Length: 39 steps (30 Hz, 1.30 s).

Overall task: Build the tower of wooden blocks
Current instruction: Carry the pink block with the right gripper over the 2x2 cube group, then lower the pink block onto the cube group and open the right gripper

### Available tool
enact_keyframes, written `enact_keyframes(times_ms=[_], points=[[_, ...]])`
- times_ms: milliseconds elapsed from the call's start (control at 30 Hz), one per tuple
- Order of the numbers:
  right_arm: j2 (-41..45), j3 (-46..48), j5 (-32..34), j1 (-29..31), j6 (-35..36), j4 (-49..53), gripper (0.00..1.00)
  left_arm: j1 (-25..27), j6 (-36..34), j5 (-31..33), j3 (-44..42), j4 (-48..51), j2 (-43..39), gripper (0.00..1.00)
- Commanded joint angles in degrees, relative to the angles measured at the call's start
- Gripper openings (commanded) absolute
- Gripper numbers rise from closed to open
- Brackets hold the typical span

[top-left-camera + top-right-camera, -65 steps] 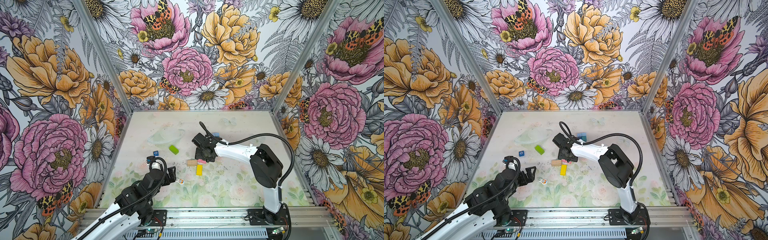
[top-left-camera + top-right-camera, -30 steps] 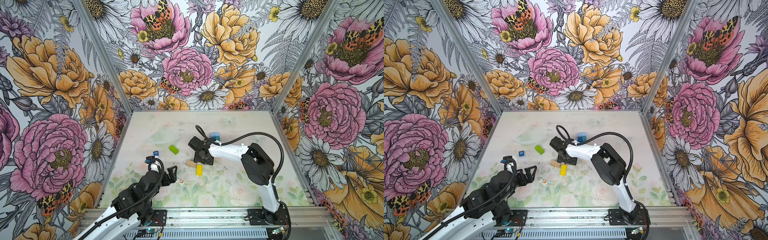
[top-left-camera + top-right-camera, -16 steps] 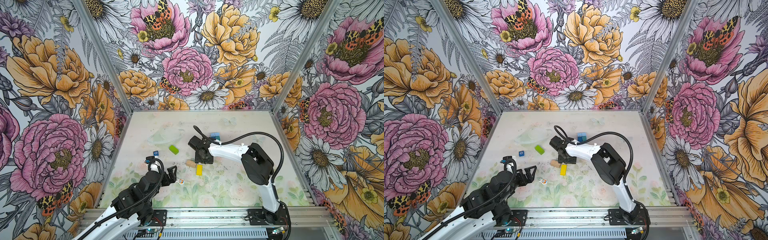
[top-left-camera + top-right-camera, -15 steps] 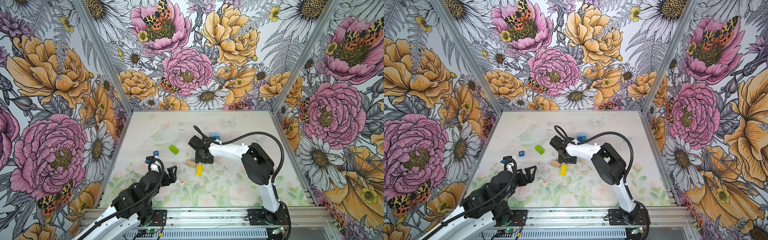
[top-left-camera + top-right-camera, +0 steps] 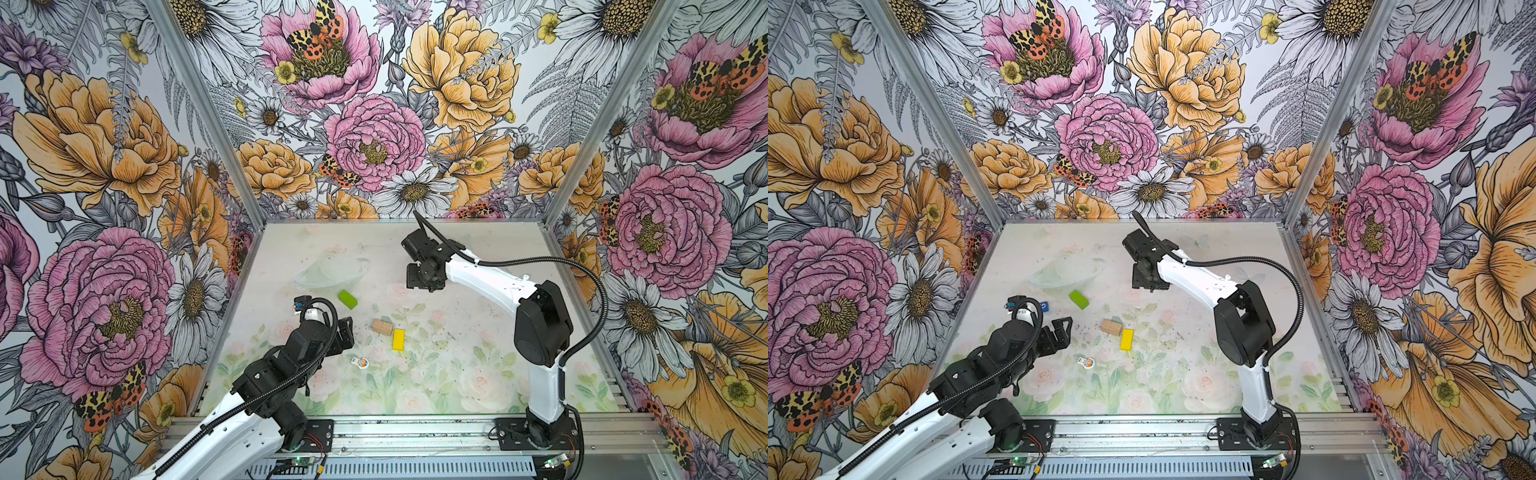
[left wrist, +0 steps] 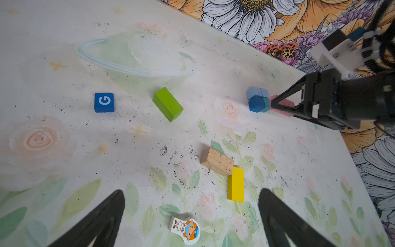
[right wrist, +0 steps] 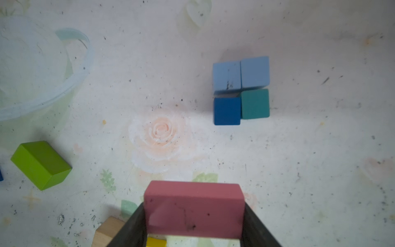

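My right gripper (image 7: pixel 194 213) is shut on a pink brick (image 7: pixel 194 208) and holds it above the mat. Beyond it, two light blue cubes (image 7: pixel 240 73), a dark blue cube (image 7: pixel 227 111) and a teal cube (image 7: pixel 255 104) sit packed in a square. In both top views the right gripper (image 5: pixel 424 276) hides these cubes. A green brick (image 5: pixel 347 299), a bare-wood brick (image 5: pixel 382 327) and a yellow brick (image 5: pixel 398 340) lie loose mid-mat. My left gripper (image 6: pixel 191 192) hovers open at the front left, holding nothing.
A flat blue tile marked G (image 6: pixel 104 102) lies to the left of the green brick. A small cartoon-figure piece (image 6: pixel 186 229) lies on the mat between the left gripper's fingers. Flowered walls close in the mat (image 5: pixel 457 374) on three sides.
The right gripper closed on the pink brick, lifted it and carried it back from the bare-wood and yellow bricks to beside the cubes. The left arm has risen a little.
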<state>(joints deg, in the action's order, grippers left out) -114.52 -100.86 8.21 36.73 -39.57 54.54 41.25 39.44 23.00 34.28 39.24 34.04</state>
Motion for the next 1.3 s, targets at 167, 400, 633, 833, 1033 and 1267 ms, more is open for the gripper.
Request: enact_keyframes(times_ms=[167,400,633,833,1033,1267], points=[[-6.17,-9.30,-0.54,-5.61,10.22,2.34,0.47,-0.83,-4.58,-3.73,7.34,-8.53,13.21,0.99],[-12.01,-14.55,-2.81,-8.90,14.56,2.37,0.47,-0.83,-7.68,-9.20,9.16,-16.35,20.13,0.99],[-16.31,-18.39,-5.59,-10.27,16.32,2.38,0.47,-0.85,-10.31,-12.96,12.33,-18.50,26.23,0.99],[-18.15,-19.77,-5.96,-10.84,17.23,2.39,0.47,-0.69,-10.29,-14.06,14.22,-19.14,29.67,0.99],[-18.98,-19.73,-5.67,-11.36,17.58,2.33,0.48,-0.53,-9.89,-13.69,14.43,-19.21,29.91,0.99],[-20.12,-19.99,-5.64,-11.83,17.47,2.32,0.48,-0.56,-9.82,-13.51,14.76,-19.18,30.05,0.99]])
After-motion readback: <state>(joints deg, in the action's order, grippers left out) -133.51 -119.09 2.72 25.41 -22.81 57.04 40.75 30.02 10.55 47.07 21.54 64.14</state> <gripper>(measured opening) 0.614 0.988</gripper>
